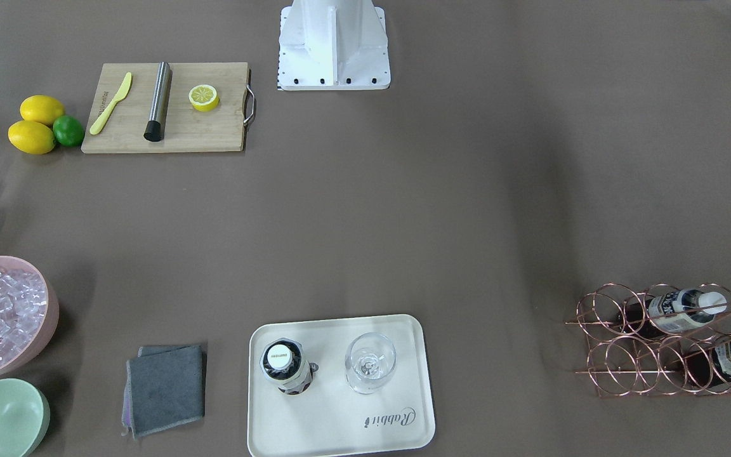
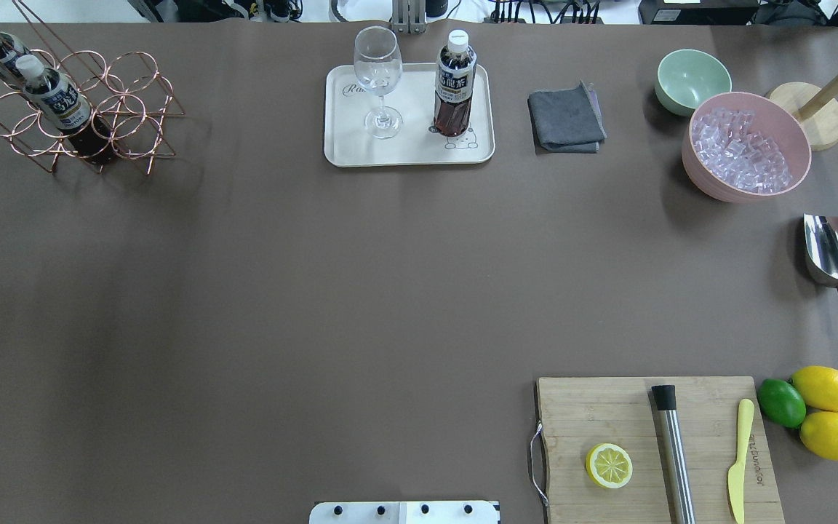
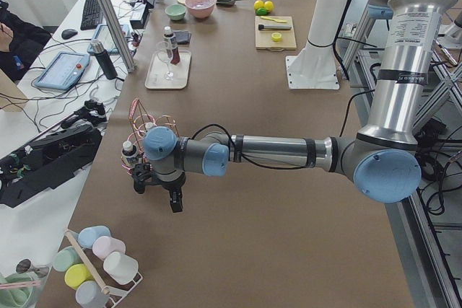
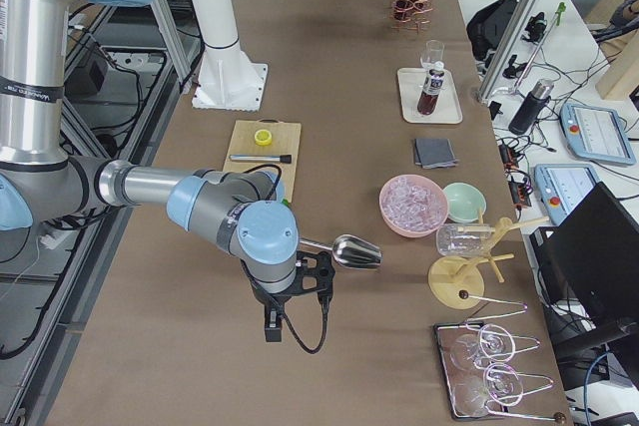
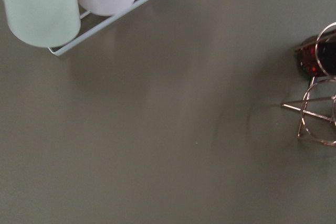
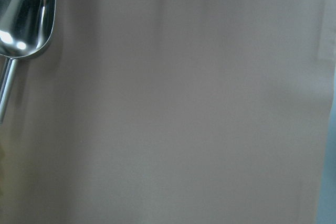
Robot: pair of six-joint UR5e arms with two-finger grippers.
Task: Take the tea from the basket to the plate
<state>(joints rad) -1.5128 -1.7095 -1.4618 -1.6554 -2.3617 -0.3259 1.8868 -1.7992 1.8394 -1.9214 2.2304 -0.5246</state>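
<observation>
The brown-covered table (image 2: 317, 291) is found to bear all items.

The left arm (image 3: 274, 151) is extended low across the table's left end. The left gripper (image 3: 175, 203) is held above the surface just beside the basket (image 2: 128, 109). It is shown in the side view only, so it cannot be told whether its fingers are parted or closed.

The right arm (image 4: 150, 187) is stretched over the opposite end, with the right gripper (image 4: 272, 324) held near a metal scoop (image 4: 354, 251). Its state likewise cannot be told.

A wooden cutting board (image 2: 652, 444) is laid on the robot's near right.

The basket is set at the far left corner. Two further bottles (image 2: 55, 98) are lodged tilted in its rings.

The plate (image 2: 408, 153) is placed at the middle of the far edge. A pink bowl (image 2: 746, 145) filled with ice cubes is noted to its right.

The tea bottle (image 2: 455, 87) is stood upright on the plate, cap on, at the end bearing the cartoon outline. It is well apart from both grippers.

A wine glass (image 2: 377, 80) is stood near it on the same plate, without touching it.
</observation>
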